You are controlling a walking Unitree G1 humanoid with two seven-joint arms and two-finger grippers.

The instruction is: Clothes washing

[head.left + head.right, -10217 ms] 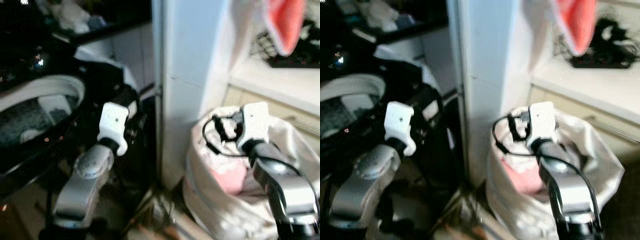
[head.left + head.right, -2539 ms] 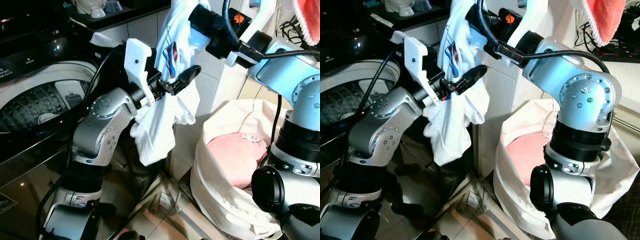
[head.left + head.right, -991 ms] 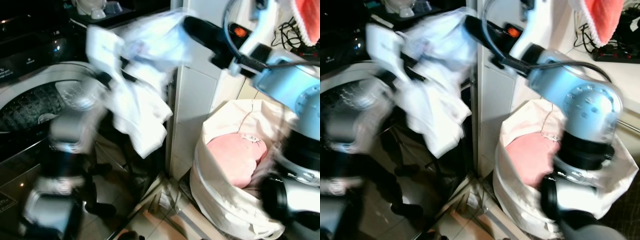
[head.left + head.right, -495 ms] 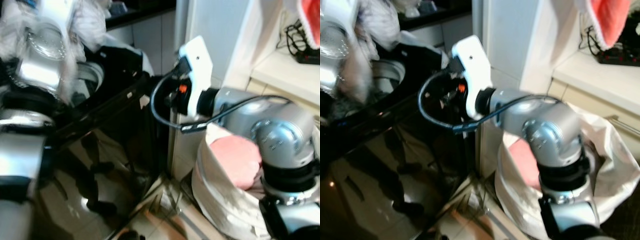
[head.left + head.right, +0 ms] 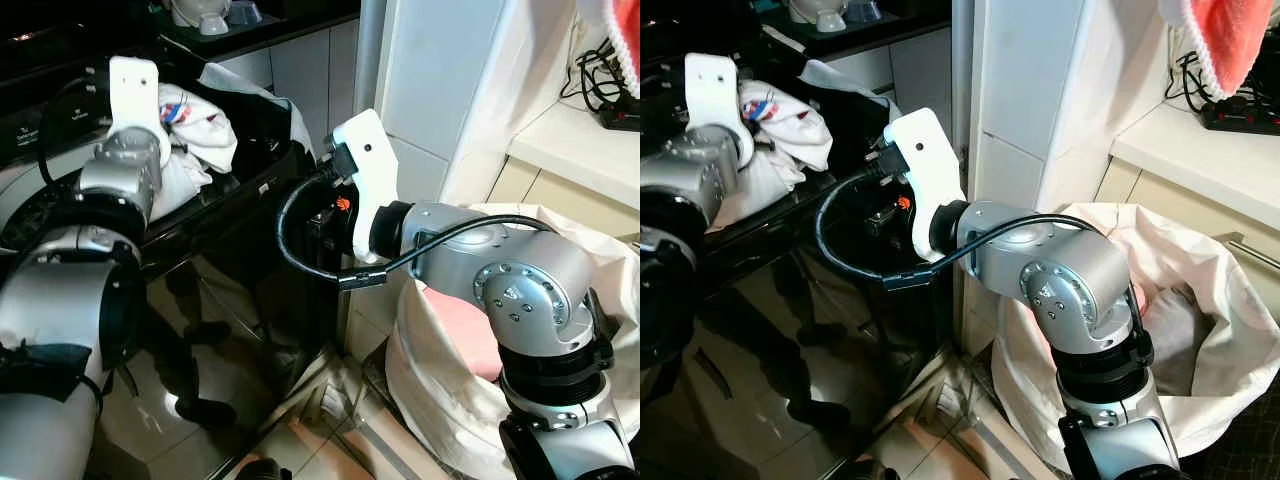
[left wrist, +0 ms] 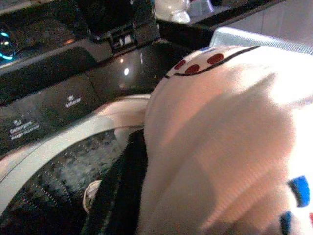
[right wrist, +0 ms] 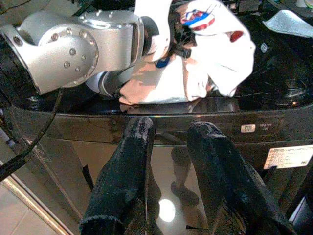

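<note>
A white garment (image 5: 195, 115) with red and blue print lies bunched on the rim of the black top-loading washing machine (image 5: 250, 190). My left gripper (image 7: 178, 45) is shut on the garment, holding it beside the open drum (image 6: 54, 196). The cloth (image 6: 220, 137) covers most of the left fingers. My right gripper (image 7: 171, 126) is open with nothing between its fingers. It hangs low in front of the washer's glossy front panel, below the garment (image 7: 215, 54). A white laundry bag (image 5: 440, 400) stands on the floor at right with a pink garment (image 5: 470, 335) inside.
A white column (image 5: 440, 90) rises between the washer and the bag. A counter behind the bag carries a black power strip (image 5: 1240, 115). An orange-pink towel (image 5: 1230, 40) hangs above it. My right arm's cable (image 5: 300, 250) loops in front of the washer.
My left arm has moved up and set the garment on the washer's rim. My right gripper, off the garment, has moved up in front of the washer.
</note>
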